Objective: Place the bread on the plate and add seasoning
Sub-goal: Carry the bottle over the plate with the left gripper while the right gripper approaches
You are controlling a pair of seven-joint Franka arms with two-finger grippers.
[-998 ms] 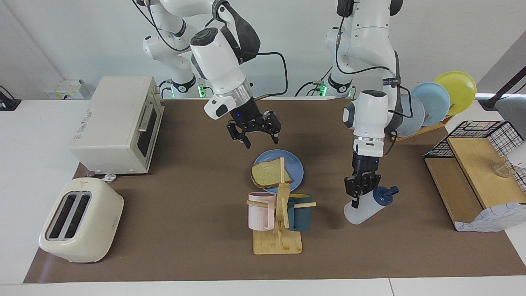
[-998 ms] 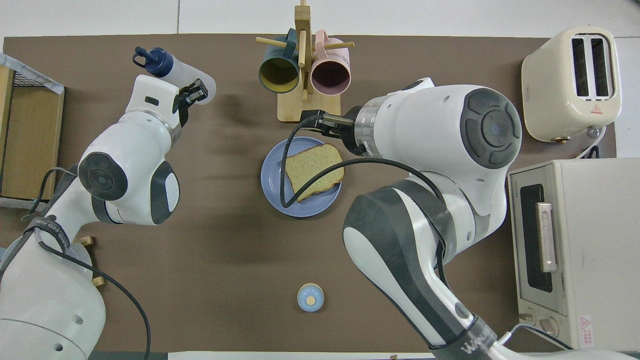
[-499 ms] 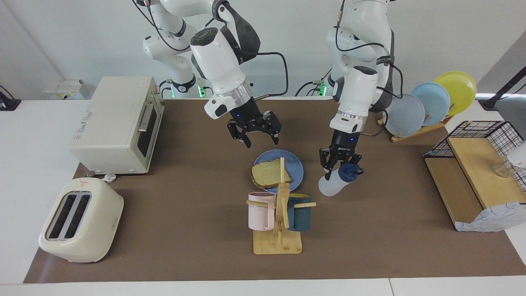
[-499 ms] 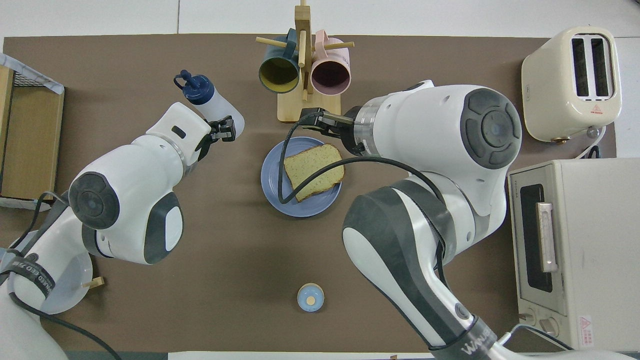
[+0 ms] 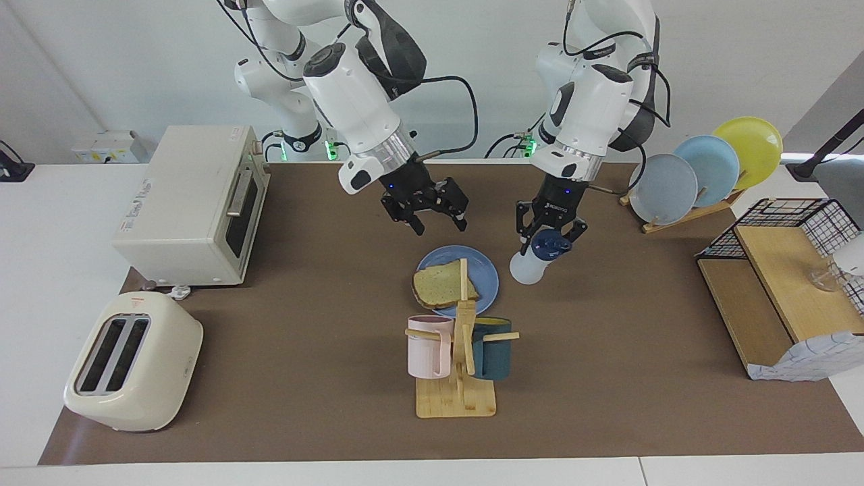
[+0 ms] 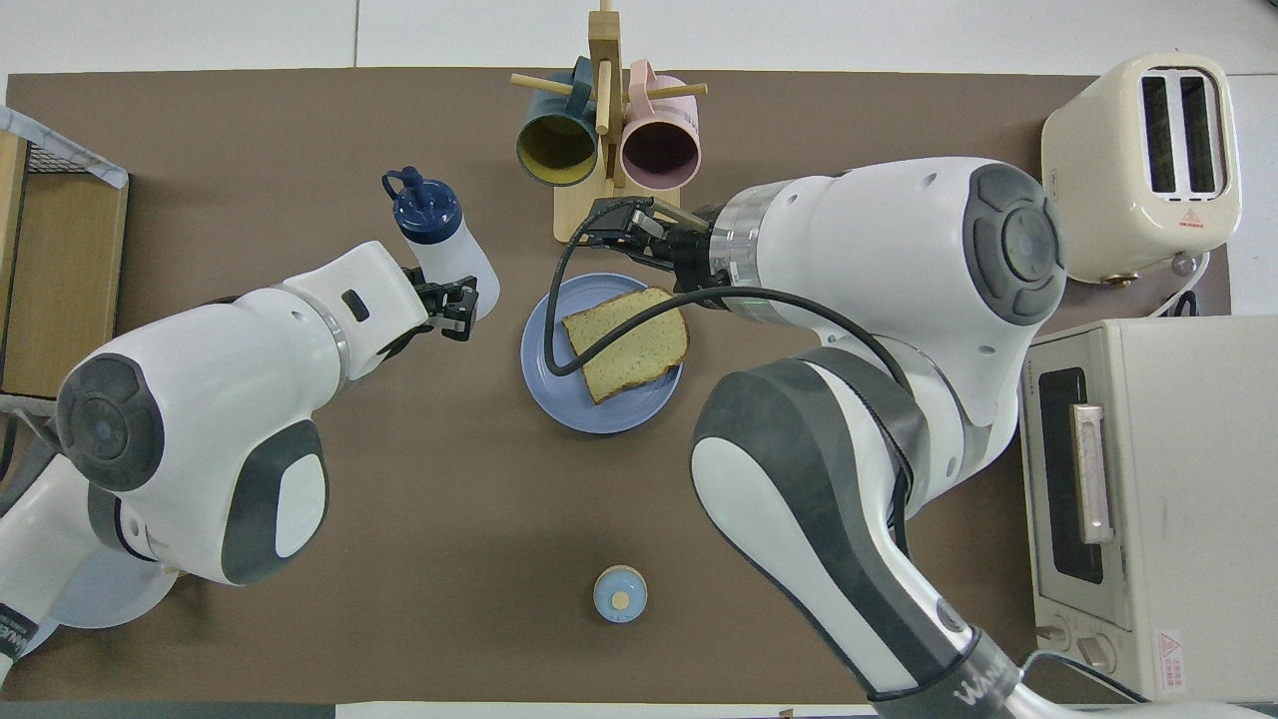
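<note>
The bread (image 5: pixel 444 285) lay flat on the blue plate (image 5: pixel 483 270), near the middle of the brown surface (image 5: pixel 304 351). One corner of the slice reached the plate's rim on the side away from the robots.

The left end effector (image 5: pixel 548 237) was up in the air, just beside the plate on the left arm's side. Its fingers were pinching the seasoning bottle (image 5: pixel 533 260) around the body. The bottle was tilted, with its dark blue cap (image 6: pixel 426 205) pointing away from the plate. It was not touching the surface.

The right end effector (image 5: pixel 435 214) hung in the air over the edge of the plate farthest from the robots. Its fingers were spread wide and held nothing.

A wooden mug stand (image 5: pixel 457 378) stood farther from the robots than the plate, close to the surface's middle. A pink mug (image 5: pixel 427 345) and a dark teal mug (image 5: pixel 491 349) hung on it.

A cream toaster (image 5: pixel 131 361) sat at the corner of the surface on the right arm's end, away from the robots. A toaster oven (image 5: pixel 192 202) sat at the same end, nearer the robots.

A rack of upright plates (image 5: pixel 702 172) stood toward the left arm's end, close to the robots' edge. A small bell with a blue top (image 6: pixel 619 593) sat near the robots' edge, by the middle.
</note>
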